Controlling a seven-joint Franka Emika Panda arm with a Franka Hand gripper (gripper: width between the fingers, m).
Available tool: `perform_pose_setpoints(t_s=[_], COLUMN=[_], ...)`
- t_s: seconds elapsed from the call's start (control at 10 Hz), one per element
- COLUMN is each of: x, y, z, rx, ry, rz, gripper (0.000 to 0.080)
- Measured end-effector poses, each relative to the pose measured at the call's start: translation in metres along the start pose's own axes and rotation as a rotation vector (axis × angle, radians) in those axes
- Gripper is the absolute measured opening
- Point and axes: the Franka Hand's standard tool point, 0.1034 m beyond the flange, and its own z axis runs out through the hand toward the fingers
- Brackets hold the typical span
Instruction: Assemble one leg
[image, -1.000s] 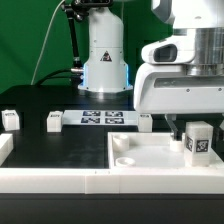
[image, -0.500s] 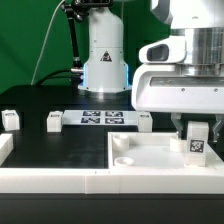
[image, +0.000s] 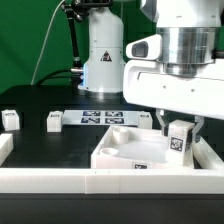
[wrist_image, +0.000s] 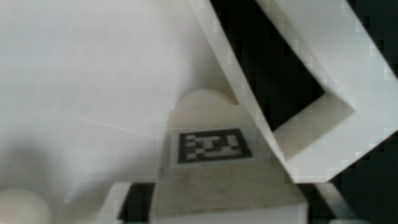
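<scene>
My gripper is shut on the leg, a small white cuboid peg with a black-and-white tag facing the camera. It holds the leg upright over the exterior view's right part of the large white square plate, which lies skewed with one corner forward. I cannot tell whether the leg's lower end touches the plate. In the wrist view the leg sits between the dark fingers, pointing down at the plate.
Three more white legs lie on the black table at the back. The marker board lies before the robot base. A low white wall runs along the front and up the right side.
The arm has moved toward the exterior view's left with the leg. The plate has turned and shifted left, one corner now pointing forward.
</scene>
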Motion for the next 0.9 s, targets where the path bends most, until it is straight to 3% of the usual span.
perform_pose_setpoints(t_s=[0.3, 0.4, 0.5, 0.6, 0.9], x=[0.0039, 0.003, 0.0031, 0.0029, 0.0028], y=[0.0045, 0.0039, 0.0041, 0.0041, 0.0044], z=[0.0003, 0.0007, 0.001, 0.0014, 0.0019], rx=[-0.011, -0.01, -0.011, -0.011, -0.012], ry=[0.006, 0.005, 0.005, 0.004, 0.004], rz=[0.051, 0.05, 0.051, 0.05, 0.05], gripper=[0.0317, 0.0526, 0.0526, 0.0621, 0.0645])
